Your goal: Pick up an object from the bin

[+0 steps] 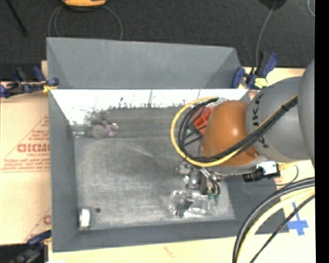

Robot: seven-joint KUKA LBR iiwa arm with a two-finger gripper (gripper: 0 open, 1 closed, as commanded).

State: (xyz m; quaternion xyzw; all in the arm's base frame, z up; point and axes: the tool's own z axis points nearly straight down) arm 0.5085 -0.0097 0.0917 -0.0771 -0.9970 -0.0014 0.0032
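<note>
A grey metal bin [60,163] with sloping walls and a scuffed flat floor holds a few things set well apart. The robot arm reaches in over the bin's right wall. A rounded orange cover [227,133] sits on its wrist, and yellow and black cables [178,141] loop round that cover.

Below the cover, the metal gripper [200,193] hangs low over the bin's floor, close to the lower right corner as the view shows it. It is right above a clear, crumpled, shiny thing that looks like plastic [185,206], which lies on the floor just short of the bin's lower wall. The gripper's tip overlaps the upper right part of this clear thing. Whether they touch cannot be told, and neither can whether the claw stands wide, narrow or closed on anything, because dark parts and glints hide its end.

In the bin's lower left corner lies a small white block [84,218], with a tiny dark speck [97,210] just beside it on the floor. In the upper left part of the floor, at the foot of the bin's back wall, sits a pale lumpy grey and pink thing [105,129]. A red patch [202,119] shows at the orange cover's left edge, inside the cable loop; what it is cannot be made out.
</note>
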